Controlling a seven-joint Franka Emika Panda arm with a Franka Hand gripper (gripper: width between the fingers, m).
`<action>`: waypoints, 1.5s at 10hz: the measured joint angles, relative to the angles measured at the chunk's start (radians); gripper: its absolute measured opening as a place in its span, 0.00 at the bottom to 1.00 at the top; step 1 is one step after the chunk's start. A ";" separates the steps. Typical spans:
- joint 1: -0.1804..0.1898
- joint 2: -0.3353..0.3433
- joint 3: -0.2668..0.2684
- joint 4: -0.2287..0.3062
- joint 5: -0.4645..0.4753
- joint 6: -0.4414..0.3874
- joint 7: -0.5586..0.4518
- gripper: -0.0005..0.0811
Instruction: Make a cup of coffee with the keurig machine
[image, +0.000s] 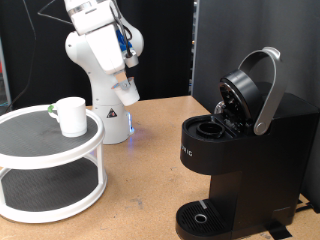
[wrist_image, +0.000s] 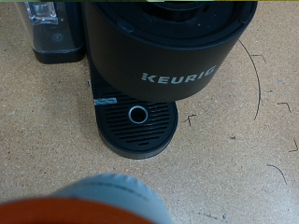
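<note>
Your view: keurig (image: 235, 160) lid raised, drip base (wrist_image: 136, 126) bare; cup (image: 70, 115) sat on white stand (image: 50, 165); claw closed on a white pod.

A robotics lab: black curtain backdrop (image: 165, 45), a white robot arm (image: 100, 60) bolted onto a chipboard bench (image: 140, 170).

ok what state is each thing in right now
keurig machine: lid raised, pod chamber open
drip base: nothing on it
cup: upright on the top tier of the white round shelf, apart from the machine
claw: closed on a white pod
</note>
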 joint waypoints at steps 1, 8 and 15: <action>0.007 -0.001 -0.006 0.000 0.048 0.000 -0.022 0.53; 0.122 0.082 0.051 0.116 0.250 -0.008 0.049 0.53; 0.153 0.196 0.072 0.207 0.250 -0.060 0.043 0.53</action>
